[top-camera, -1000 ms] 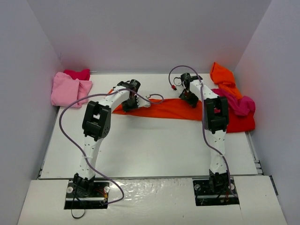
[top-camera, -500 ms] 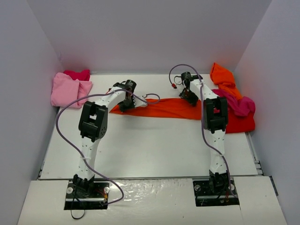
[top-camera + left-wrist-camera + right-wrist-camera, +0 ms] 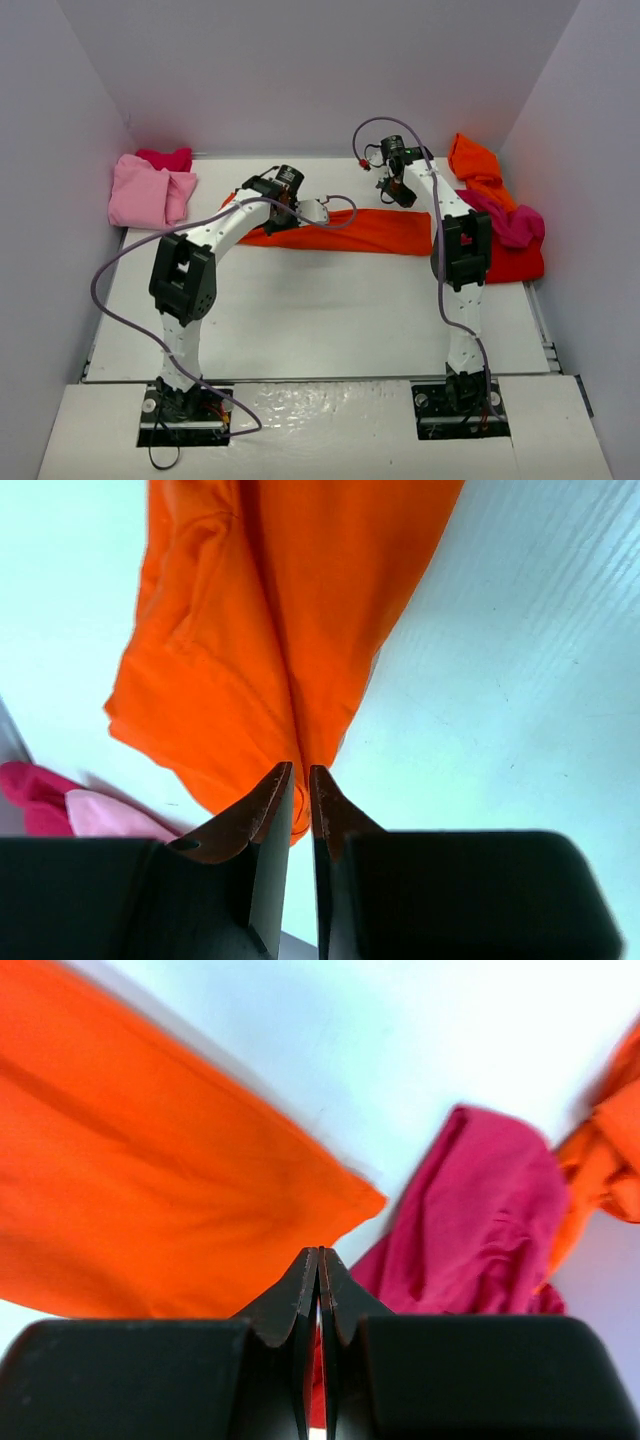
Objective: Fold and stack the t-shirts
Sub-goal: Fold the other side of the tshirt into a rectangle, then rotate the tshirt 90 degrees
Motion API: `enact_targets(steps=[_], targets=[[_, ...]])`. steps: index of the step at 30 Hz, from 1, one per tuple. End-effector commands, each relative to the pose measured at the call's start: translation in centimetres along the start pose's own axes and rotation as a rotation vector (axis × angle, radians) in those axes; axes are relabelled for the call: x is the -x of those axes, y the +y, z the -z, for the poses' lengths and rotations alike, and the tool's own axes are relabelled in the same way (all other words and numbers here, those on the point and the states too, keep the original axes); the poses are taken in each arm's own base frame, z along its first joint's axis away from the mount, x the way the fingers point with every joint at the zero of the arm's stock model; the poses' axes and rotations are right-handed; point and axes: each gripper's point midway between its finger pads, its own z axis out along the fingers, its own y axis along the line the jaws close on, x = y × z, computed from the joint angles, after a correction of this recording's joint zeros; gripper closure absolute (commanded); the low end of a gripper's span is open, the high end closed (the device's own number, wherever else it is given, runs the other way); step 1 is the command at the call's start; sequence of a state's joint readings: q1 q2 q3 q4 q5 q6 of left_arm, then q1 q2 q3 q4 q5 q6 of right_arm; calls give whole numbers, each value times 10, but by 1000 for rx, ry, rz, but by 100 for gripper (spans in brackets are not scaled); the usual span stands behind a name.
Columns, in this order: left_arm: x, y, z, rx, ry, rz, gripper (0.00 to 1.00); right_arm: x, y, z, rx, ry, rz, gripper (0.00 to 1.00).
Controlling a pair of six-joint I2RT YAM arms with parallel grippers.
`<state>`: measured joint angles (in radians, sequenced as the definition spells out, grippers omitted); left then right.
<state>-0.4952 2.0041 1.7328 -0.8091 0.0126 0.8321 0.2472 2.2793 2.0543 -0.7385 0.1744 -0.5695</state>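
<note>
The folded orange cloth t-shirt lies across the far half of the white table. The right gripper is fully closed and empty; the left gripper stands a slit apart at the shirt's left end, grip undeterminable. Cloth snagged there would likely drag on lift-off, undoing the fold.

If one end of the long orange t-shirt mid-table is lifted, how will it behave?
Likely floppy: the orange t-shirt lies flat as a long band with soft creases. Lifted at one end, it would probably droop and come unfolded. Pushed, it would probably bunch up rather than slide whole.
</note>
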Motion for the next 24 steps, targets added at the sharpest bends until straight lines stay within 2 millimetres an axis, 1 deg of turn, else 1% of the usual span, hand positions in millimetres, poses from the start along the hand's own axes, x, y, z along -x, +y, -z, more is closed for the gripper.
enact_targets(steps=[1, 2, 4, 7, 9, 12, 17, 20, 23, 24], targets=[[-9, 4, 31, 54, 2, 11, 90, 12, -28, 34, -103, -40, -16, 99], [-13, 0, 29, 46, 15, 6, 90, 14, -29, 35, -106, -45, -17, 100], [-23, -7, 23, 32, 48, -3, 94, 13, -22, 13, -84, -14, -7, 100], [-32, -14, 17, 13, 77, -5, 99, 16, -16, -2, -69, 1, 0, 100], [-36, -15, 13, 5, 89, -4, 100, 15, -13, -14, -59, 17, 7, 100], [-47, -15, 8, -3, 112, 11, 100, 14, -14, -24, -56, 27, 6, 100], [-60, -15, 1, -19, 131, 39, 100, 11, -25, -35, -61, 30, -17, 100], [-72, -14, -5, -25, 167, 49, 100, 7, -26, -42, -52, 39, -18, 100], [-84, -13, -17, -50, 206, 69, 100, 6, -25, -47, -47, 43, -17, 100], [-92, -13, -22, -68, 223, 82, 100, 5, -25, -51, -44, 48, -18, 100]])
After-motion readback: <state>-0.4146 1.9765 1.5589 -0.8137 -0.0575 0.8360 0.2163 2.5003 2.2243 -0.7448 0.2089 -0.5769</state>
